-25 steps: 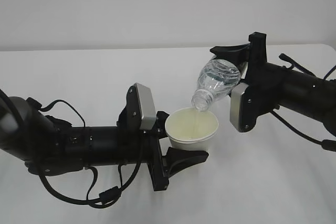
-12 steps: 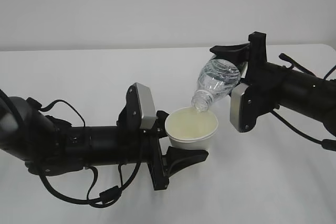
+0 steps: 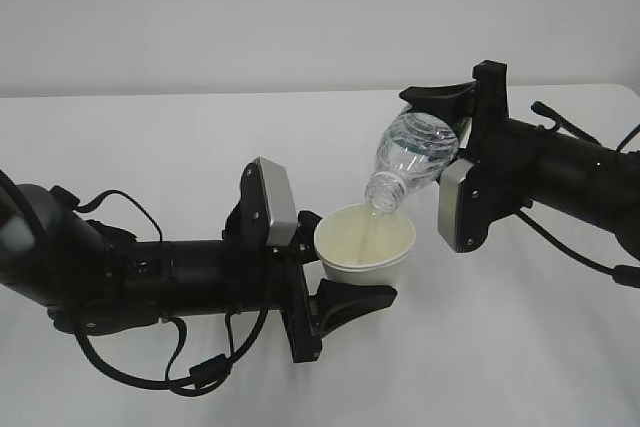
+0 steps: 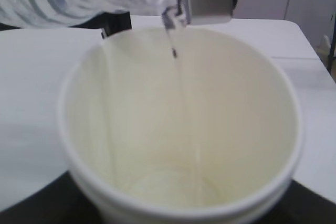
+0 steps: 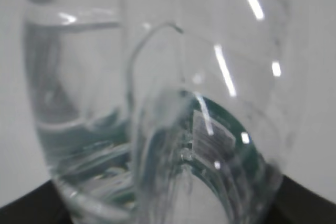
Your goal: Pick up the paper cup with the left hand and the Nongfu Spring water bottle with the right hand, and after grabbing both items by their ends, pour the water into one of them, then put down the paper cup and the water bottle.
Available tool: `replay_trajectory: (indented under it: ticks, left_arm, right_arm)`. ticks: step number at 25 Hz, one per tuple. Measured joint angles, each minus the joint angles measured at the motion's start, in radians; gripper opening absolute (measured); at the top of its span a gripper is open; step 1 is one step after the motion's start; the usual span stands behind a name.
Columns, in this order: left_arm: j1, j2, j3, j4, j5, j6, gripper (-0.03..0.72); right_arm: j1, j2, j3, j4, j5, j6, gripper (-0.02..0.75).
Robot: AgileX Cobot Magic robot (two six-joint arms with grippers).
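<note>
The white paper cup (image 3: 365, 247) is held off the table, upright, with my left gripper (image 3: 350, 259) shut on its lower body. Above its right rim hangs the Nongfu Spring water bottle (image 3: 412, 159), tilted mouth-down, with my right gripper (image 3: 440, 142) shut on its base end. A thin stream of water (image 3: 372, 227) falls from the mouth into the cup. In the left wrist view the cup (image 4: 79, 129) fills the frame, with the stream (image 4: 176, 61) and a little water at the bottom. The right wrist view shows the clear bottle (image 5: 157, 103) up close, with green showing through it.
Both arms hover over a white table (image 3: 150, 137) whose far edge meets a plain pale wall. Black cables (image 3: 150, 367) (image 3: 590, 257) loop under the left arm, and more trail off the right arm. The right arm's grey block (image 3: 458, 202) sits close to the cup's right side.
Arms, cup and bottle stay where they were. The thin stream of water keeps running into the cup.
</note>
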Motion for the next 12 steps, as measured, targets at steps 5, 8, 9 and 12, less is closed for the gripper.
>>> replay_trajectory:
  ticks: [5,8,9,12]
  left_arm:
    - [0.000,0.000,0.000,0.000,0.000,0.000,0.463]
    - [0.000,0.000,0.000,0.000,0.000,0.000,0.462]
    - [0.000,0.000,0.000,0.000,0.000,0.000,0.462]
    - [0.000,0.000,0.000,0.000,0.000,0.000,0.461]
  right_arm:
    - [0.000,0.000,0.000,0.000,0.000,-0.002,0.459]
    - [0.000,0.000,0.000,0.000,0.000,-0.002,0.459]
    - [0.000,0.000,0.000,0.000,0.000,-0.002,0.459]
    - [0.000,0.000,0.000,0.000,0.000,-0.002,0.459]
